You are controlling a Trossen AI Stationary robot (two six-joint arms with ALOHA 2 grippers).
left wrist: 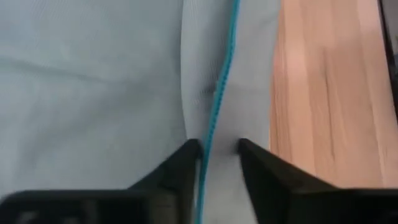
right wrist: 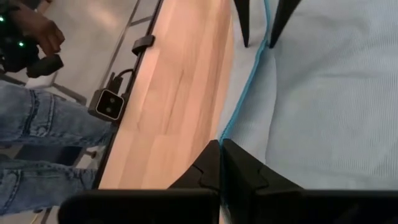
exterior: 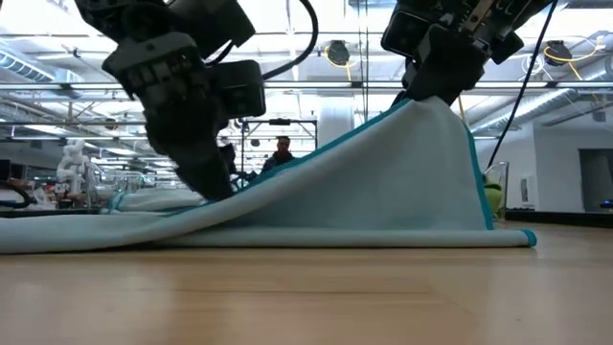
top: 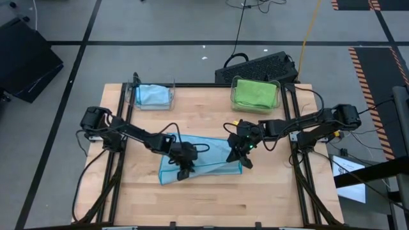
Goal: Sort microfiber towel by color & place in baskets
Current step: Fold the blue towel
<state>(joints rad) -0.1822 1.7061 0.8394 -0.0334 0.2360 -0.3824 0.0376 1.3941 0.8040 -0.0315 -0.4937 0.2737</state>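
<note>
**Operator:** Going left to right from overhead: the far-left basket (top: 153, 96) already has a light blue towel (top: 152, 94) folded in it. The far-right basket (top: 255, 93) has a green towel (top: 253, 91). So I count two sorted, judging by how they lie.

**Colleague:** And what's left?

**Operator:** One pale blue towel (top: 203, 160), spread across the middle of the table (top: 204, 204). My left gripper (top: 184, 171) is down on its near-left part, fingers (left wrist: 180, 165) straddling the teal hem, partly spread with cloth between them. I can't call it a firm pinch yet. My right gripper (top: 239, 155) is pressed together on the right edge, pinching it and lifting it.

**Colleague:** Does it go left?

**Operator:** By colour, I judge so, in with the other blue one.

**Colleague:** Do the other cameras add anything?

**Operator:** The table-level one shows the cloth (exterior: 383, 182) tented up to the right gripper (exterior: 436, 91) and sloping down leftwards to the left gripper (exterior: 213, 182), which overhead flattens out. My right wrist camera shows its closed fingers (right wrist: 239, 168) on the hem, and a person in jeans (right wrist: 43, 134) beside the table, seen nowhere from above.
</note>
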